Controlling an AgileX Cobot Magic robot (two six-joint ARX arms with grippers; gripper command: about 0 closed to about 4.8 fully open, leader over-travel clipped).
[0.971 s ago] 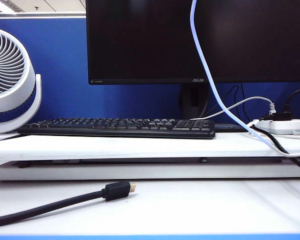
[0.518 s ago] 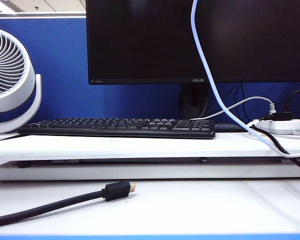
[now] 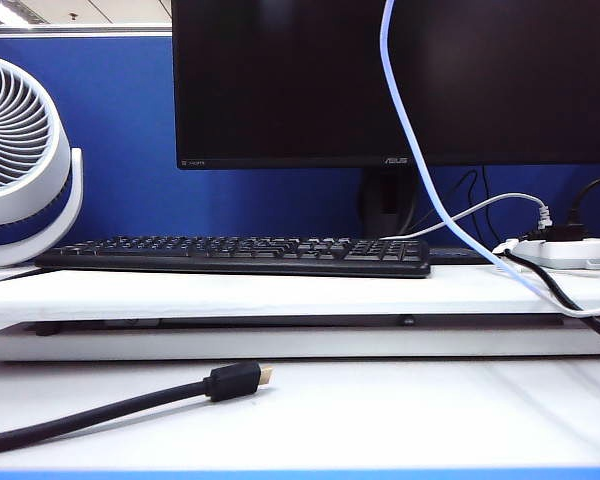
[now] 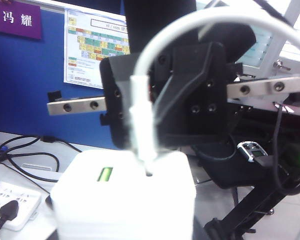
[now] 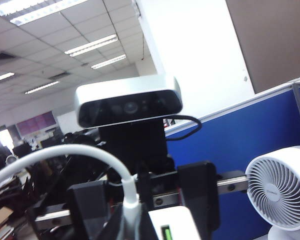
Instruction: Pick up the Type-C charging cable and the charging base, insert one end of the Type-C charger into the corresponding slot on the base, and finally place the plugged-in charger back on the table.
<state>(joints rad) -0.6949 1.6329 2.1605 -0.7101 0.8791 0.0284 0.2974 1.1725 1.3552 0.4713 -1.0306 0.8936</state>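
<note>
The Type-C charging cable (image 3: pixel 410 130) hangs down from above the exterior view to the shelf at the right; neither gripper shows there. In the left wrist view the white charging base (image 4: pixel 122 200) fills the foreground and hides my left gripper's fingers, which grip it. The cable's plug (image 4: pixel 142 125) stands on the base's face beside the green port (image 4: pixel 104 174), its tip at the slot (image 4: pixel 149 173). My right gripper (image 4: pixel 147 137) faces it, shut on the plug. The right wrist view shows the right gripper (image 5: pixel 131 220) pinching the plug, with the left gripper (image 5: pixel 162 217) round the base (image 5: pixel 177 225).
On the table (image 3: pixel 380 410) lies a thick black cable with a gold-tipped plug (image 3: pixel 230 381). The raised shelf carries a keyboard (image 3: pixel 240 255), a monitor, a white fan (image 3: pixel 20 160) at the left and a power strip (image 3: pixel 570 250) with cords at the right.
</note>
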